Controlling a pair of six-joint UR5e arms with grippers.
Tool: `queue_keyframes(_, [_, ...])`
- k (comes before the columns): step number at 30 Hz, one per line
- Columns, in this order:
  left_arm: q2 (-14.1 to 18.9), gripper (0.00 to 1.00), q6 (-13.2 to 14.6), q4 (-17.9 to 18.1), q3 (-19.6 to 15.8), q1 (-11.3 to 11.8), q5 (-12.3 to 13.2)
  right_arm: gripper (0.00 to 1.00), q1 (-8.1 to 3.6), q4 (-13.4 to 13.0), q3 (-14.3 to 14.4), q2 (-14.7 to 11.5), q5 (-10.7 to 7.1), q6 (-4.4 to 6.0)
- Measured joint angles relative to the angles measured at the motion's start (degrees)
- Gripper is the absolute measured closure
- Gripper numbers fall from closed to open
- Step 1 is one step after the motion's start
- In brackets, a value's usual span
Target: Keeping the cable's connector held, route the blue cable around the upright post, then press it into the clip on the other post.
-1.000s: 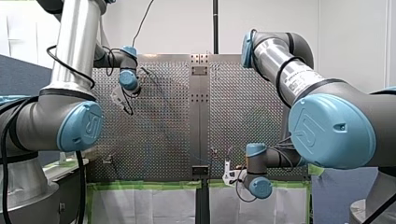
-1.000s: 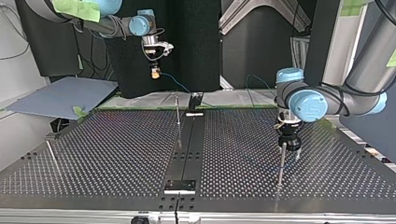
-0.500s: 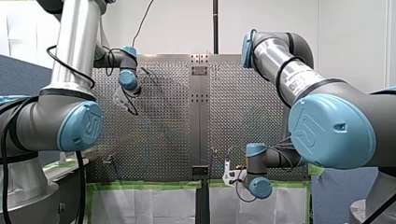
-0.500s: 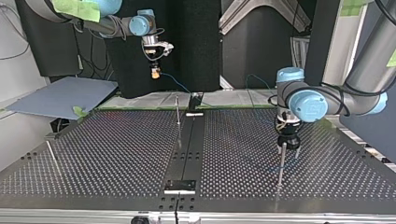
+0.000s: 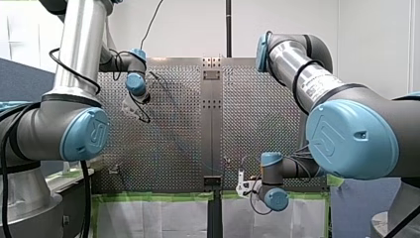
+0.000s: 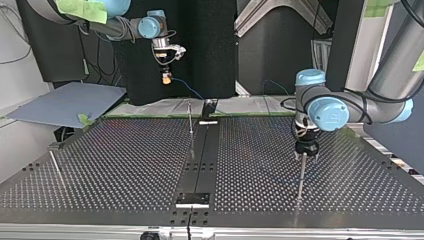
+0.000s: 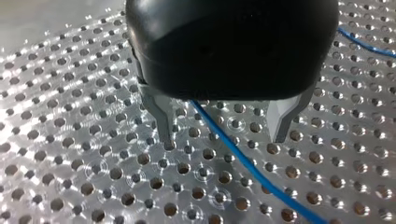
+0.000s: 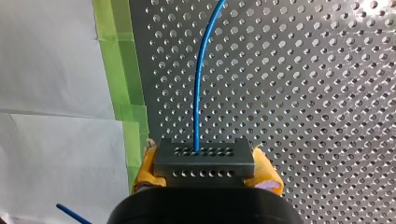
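The thin blue cable [image 7: 247, 164] lies on the perforated table [image 7: 70, 154] and passes between the metal fingers [image 7: 163, 122] of my left gripper [image 7: 223, 128], which is open and not touching it. In the top view, my left gripper [image 6: 305, 151] hangs just above the tip of an upright post [image 6: 301, 176] at the right. My right gripper [image 8: 204, 175], with yellow pads, is shut on the grey connector [image 8: 204, 159], from which the cable [image 8: 200, 79] runs ahead over the table. In the top view, it [image 6: 165, 77] is held high at the back left.
A second upright post [image 6: 190, 120] stands by the dark centre strip [image 6: 200, 165]. A third, slanted post [image 6: 55, 167] is at the top view's left edge. Green tape [image 8: 119, 60] and white sheeting border the table on the arms' side.
My left gripper has risen a little beside the right-hand post, still open. My right gripper and the connector have stayed where they were.
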Motion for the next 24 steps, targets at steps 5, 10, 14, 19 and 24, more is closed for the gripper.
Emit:
queue_keyframes(5, [0.10,0.00,-3.02,-0.67,-0.09,-0.06,-0.28,1.00,0.01,0.06,-0.01,0.00,0.00,0.00])
queue_keyframes(10, [1.25,0.00,-6.30,-0.89,-1.28,-0.04,-1.64,1.00,0.01,0.12,-0.02,0.00,0.00,0.00])
queue_keyframes(14, [2.13,0.00,-7.72,-0.90,-2.65,-0.03,-2.20,1.00,0.01,0.11,-0.01,0.00,0.00,0.00])
queue_keyframes(19, [2.36,0.00,-7.56,-0.73,-4.13,0.12,-2.77,1.00,0.02,0.15,0.00,0.01,0.00,-0.01])
queue_keyframes(24, [2.37,0.00,-8.10,1.33,-4.68,0.98,-3.33,1.00,0.02,0.17,0.00,0.01,0.00,-0.07])
